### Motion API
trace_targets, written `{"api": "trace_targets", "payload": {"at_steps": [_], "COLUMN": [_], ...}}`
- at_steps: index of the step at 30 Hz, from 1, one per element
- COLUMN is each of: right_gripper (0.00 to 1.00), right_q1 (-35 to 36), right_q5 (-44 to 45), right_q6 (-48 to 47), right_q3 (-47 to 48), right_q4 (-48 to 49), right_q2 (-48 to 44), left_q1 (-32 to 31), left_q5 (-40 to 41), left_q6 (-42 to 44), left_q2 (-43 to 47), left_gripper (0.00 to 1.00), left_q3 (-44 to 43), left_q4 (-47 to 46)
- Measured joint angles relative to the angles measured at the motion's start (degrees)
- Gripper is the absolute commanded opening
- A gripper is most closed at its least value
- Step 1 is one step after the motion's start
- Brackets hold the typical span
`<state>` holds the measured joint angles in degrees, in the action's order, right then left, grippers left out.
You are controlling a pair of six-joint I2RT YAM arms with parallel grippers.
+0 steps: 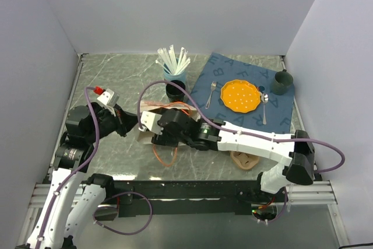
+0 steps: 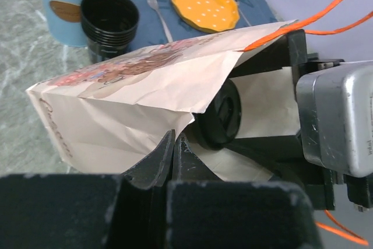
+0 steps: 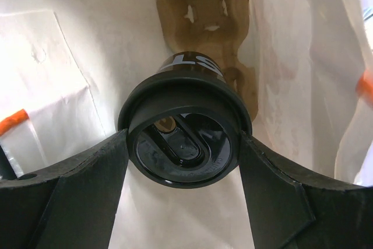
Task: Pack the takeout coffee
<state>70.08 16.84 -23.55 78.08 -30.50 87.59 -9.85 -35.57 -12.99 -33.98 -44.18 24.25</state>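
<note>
The takeout coffee point(image 3: 183, 144), a black cup with a black lid, lies inside the white paper bag point(image 2: 116, 109), which stands upright. My right gripper point(image 3: 183, 147) is shut on the coffee, one finger pressing each side of the lid rim. A brown cardboard carrier point(image 3: 204, 10) lies deeper in the bag, right behind the cup. From the left wrist view the coffee lid point(image 2: 221, 115) shows in the bag's mouth. My left gripper point(image 2: 173, 138) is shut on the bag's top rim. In the top view the bag point(image 1: 158, 105) sits between both arms, the left gripper point(image 1: 129, 122) at its left.
Behind the bag stand a stack of lidless black cups point(image 1: 175, 90) and a light-blue straw cup point(image 1: 173, 65). A blue mat point(image 1: 274, 109) carries an orange plate point(image 1: 239, 96), fork point(image 1: 211, 94), spoon point(image 1: 263, 106) and grey-green mug point(image 1: 282, 83). Another brown carrier point(image 1: 245, 158) lies near the right arm.
</note>
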Motion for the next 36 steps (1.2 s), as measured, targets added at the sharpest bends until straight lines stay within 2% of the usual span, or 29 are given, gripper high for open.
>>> {"api": "trace_targets", "payload": {"at_steps": [9, 17, 25, 36], "right_gripper": [0.49, 0.45, 0.47, 0.47], "right_q1": [-0.3, -1.3, -1.5, -2.5], "right_q5": [-0.5, -1.0, -0.2, -3.2], "right_q6": [-9.4, -13.0, -17.8, -21.3], "right_q3": [-14.1, -15.3, -15.5, -17.0], "right_q4": [11.4, 14.2, 16.3, 14.0], "right_q2": [-9.0, -9.0, -8.6, -8.7], "left_q1": [-0.1, -0.1, -0.1, -0.1], "left_q5": [-4.2, -5.0, -2.0, 0.6], "left_q6": [-5.4, -10.8, -11.8, -11.8], "left_q2": [1.7, 5.4, 5.1, 3.1], "left_gripper": [0.01, 0.01, 0.01, 0.01], "left_q3": [1.6, 5.8, 5.8, 4.4], "left_q4": [-3.6, -5.9, -4.2, -2.3]}}
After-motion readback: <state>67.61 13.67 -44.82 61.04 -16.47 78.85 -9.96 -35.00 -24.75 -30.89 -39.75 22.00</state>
